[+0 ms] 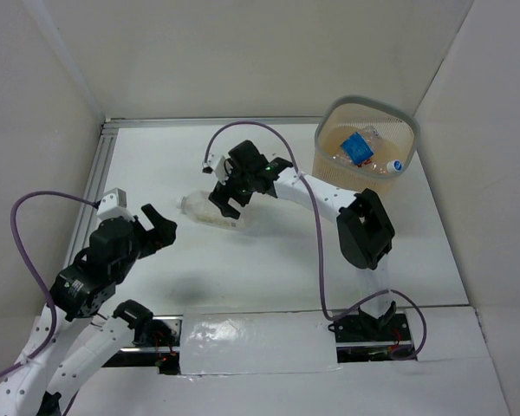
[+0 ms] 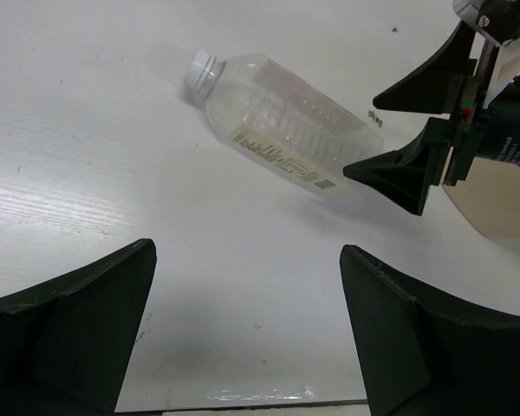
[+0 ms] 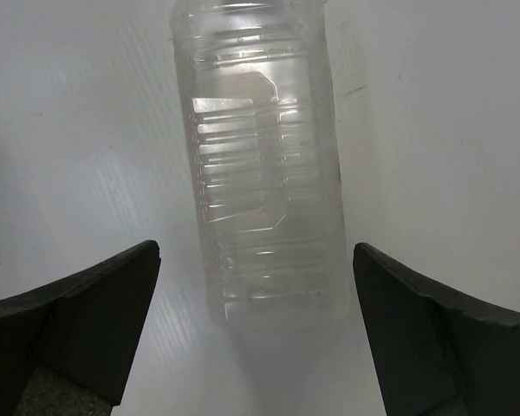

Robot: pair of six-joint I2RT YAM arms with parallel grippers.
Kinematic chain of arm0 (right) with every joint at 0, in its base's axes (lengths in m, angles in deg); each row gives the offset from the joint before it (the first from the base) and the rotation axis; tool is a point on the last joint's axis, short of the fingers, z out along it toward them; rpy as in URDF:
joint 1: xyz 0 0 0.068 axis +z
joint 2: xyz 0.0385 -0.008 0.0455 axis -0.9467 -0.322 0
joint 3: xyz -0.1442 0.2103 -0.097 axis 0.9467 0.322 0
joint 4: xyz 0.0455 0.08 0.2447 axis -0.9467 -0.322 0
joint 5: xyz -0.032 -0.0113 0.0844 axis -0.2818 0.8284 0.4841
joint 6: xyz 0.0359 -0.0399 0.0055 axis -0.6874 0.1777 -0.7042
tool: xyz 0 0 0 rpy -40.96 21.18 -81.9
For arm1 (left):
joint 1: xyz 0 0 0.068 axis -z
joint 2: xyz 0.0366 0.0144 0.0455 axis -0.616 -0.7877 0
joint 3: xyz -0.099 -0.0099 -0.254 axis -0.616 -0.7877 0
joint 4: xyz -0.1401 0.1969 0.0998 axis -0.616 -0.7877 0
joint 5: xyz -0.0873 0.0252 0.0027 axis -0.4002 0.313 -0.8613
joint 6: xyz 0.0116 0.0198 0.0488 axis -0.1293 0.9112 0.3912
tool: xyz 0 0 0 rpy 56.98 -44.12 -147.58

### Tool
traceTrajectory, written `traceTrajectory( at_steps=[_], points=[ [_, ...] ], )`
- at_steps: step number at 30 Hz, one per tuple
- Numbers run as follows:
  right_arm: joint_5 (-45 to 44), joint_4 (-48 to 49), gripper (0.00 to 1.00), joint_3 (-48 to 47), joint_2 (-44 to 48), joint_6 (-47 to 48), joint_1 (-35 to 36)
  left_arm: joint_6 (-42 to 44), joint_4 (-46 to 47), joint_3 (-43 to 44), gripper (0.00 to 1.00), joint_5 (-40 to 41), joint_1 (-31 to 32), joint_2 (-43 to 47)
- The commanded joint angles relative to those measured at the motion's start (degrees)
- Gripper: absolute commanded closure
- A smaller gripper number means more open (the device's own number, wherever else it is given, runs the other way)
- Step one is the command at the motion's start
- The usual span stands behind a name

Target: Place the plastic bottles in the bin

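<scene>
Clear bottle (image 3: 260,191) lies flat below the spread right pincer (image 3: 256,256); left pincer (image 2: 247,251) gapes too.

One loose bottle (image 1: 199,211), one bin (image 1: 328,160)

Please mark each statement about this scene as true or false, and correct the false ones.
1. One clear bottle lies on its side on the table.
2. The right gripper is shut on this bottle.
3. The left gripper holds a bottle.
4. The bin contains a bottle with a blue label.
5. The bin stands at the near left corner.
1. True. The clear bottle lies on its side on the table.
2. False. The right gripper is at the bottle, but its jaws stand open, with a gap on each side.
3. False. The left gripper is open and empty.
4. True. The blue-labelled bottle lies inside the bin.
5. False. The bin stands at the far right corner.
</scene>
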Motion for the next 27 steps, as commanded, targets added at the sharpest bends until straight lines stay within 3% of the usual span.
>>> traceTrajectory(
  at_steps=[1, 9, 27],
  points=[
    [-0.6, -0.3, 0.01, -3.8, -1.2, 1.7, 1.1, -2.5, -2.6, -0.9, 0.00, 1.4, -0.2, 1.9],
    [0.5, -3.0, 0.01, -6.5, -5.1, 4.5, 1.1, -3.1, -3.8, -0.9, 0.00, 0.9, -0.2, 1.9],
    [-1.4, -2.0, 0.02, -1.4, -8.4, 7.4, 0.0, -3.6, -1.0, -2.0, 0.00, -1.9, -0.2, 0.6]
  ],
)
